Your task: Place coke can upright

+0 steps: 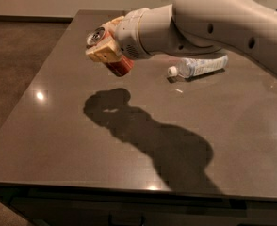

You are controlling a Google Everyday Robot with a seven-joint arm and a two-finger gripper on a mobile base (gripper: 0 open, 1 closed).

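My arm (223,20) reaches in from the right, its thick link sloping down to the wrist (136,32). My gripper (104,48) hangs at the upper left of the view, raised off the surface (58,140) and pointing left. My cream fingers (101,55) are closed around the coke can (120,66), which sits tilted between them.

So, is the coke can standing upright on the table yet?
No, the gripper holds the coke can tilted in the air above the table.
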